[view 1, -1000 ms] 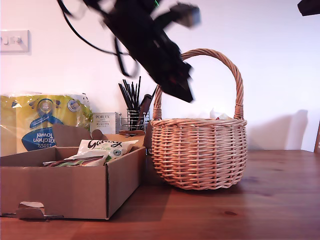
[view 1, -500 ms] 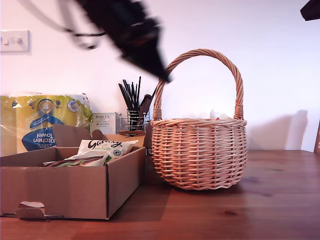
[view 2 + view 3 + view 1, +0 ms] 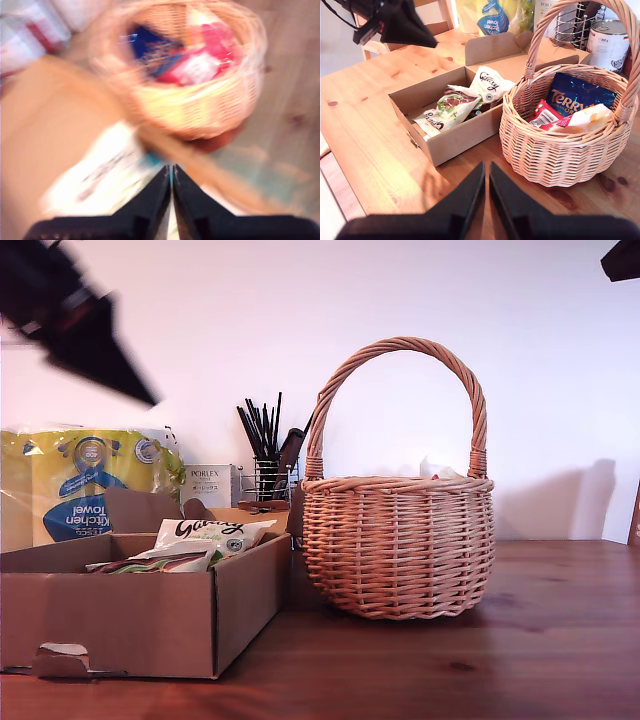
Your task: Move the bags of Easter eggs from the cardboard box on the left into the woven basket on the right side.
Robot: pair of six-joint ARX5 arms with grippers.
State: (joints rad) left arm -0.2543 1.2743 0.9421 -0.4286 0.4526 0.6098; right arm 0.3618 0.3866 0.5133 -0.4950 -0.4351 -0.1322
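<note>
1. State: the woven basket [image 3: 555,150] already holds a blue bag [image 3: 577,95], a red bag [image 3: 545,116] and a pale one [image 3: 590,117]. The cardboard box [image 3: 465,135] just beside it still has cream-white bags with dark script [image 3: 487,85] and a green-printed one [image 3: 442,107]. Both stand on the table [image 3: 365,120].
2. My first tool [image 3: 171,169]: jaws together, nothing between them. It's high up, looking down on a white bag in the box with the basket beyond. View is badly smeared, so detail is unreliable.
3. My second tool [image 3: 486,167]: jaws together, empty, held above the table on the near side of box and basket, well clear of both.
4. Exterior view: blurred dark arm [image 3: 90,340] at upper left, above the box. Probably the first arm; I can't confirm it.
5. Step, my read: between drops, heading into the next pick from the box. Task is partly done.
6. Next move needs: open the jaws, come down over the topmost cream-white bag, pinch the crinkly film near an edge, lift clear of the box wall, and keep off the basket handle [image 3: 400,345] on the carry.
</note>
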